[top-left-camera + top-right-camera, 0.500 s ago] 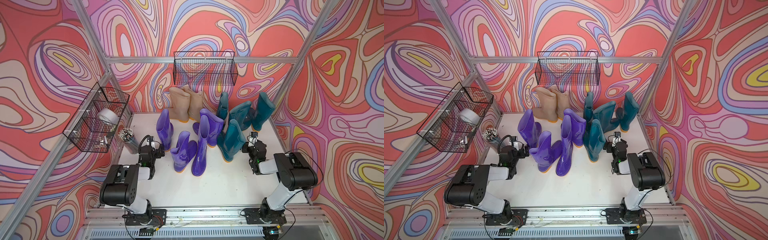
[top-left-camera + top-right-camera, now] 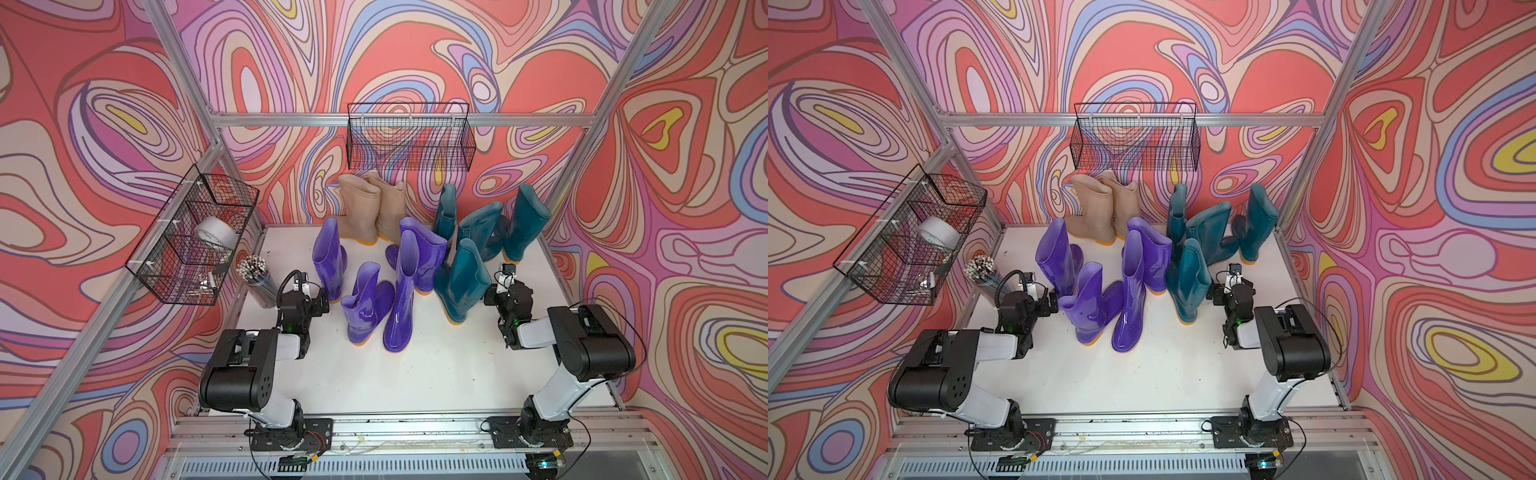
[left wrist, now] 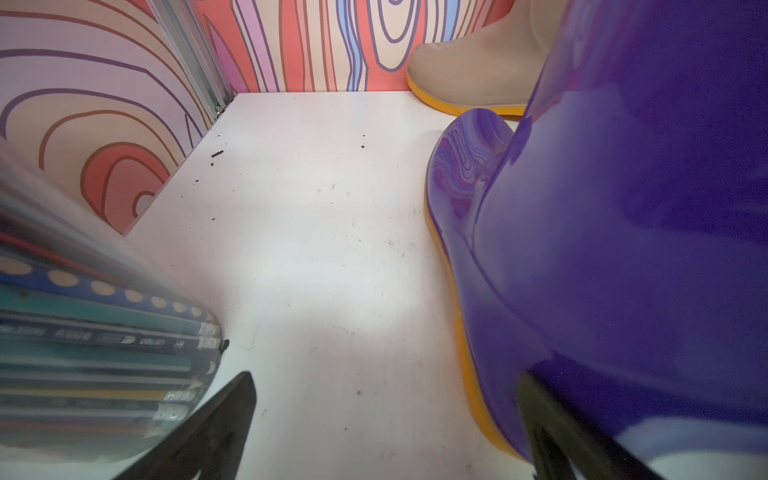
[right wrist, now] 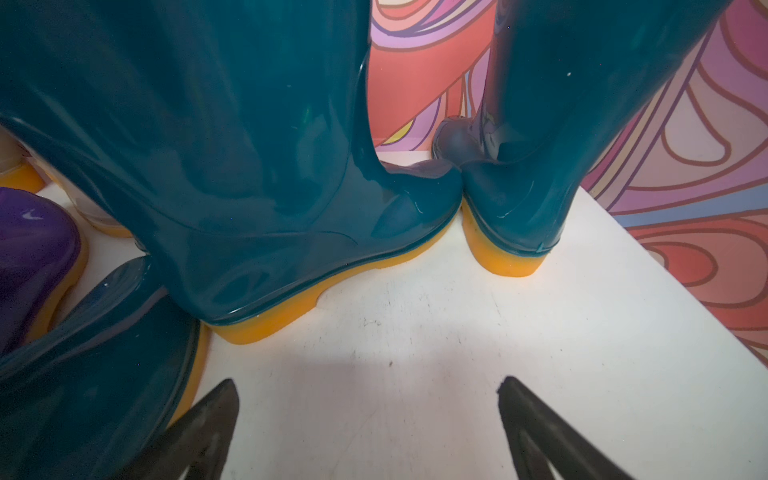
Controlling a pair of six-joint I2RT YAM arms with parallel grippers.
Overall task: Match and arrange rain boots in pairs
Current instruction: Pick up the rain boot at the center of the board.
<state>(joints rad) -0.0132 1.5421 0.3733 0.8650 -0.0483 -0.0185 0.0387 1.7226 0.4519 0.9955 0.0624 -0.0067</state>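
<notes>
on worktop (image 3: 311, 249): left hand (image 3: 386, 380) open beside purple boot (image 3: 602, 249); right hand (image 4: 368, 384) open, facing teal boot (image 4: 249, 166). advice: pinch shaft rim, keep upright.

Glossy rubber rain boots (image 2: 400, 299), matt white tabletop (image 2: 424, 374)

The far teal boots (image 2: 482, 228) hide each other's feet — and the small clutter (image 2: 205, 283) in the left wire basket (image 2: 166, 270) is too tiny to name.

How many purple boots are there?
4. The left boot stands by the left gripper; front-left boot and front-right boot stand together; rear boot is beside a teal boot. None looks hidden.
</notes>
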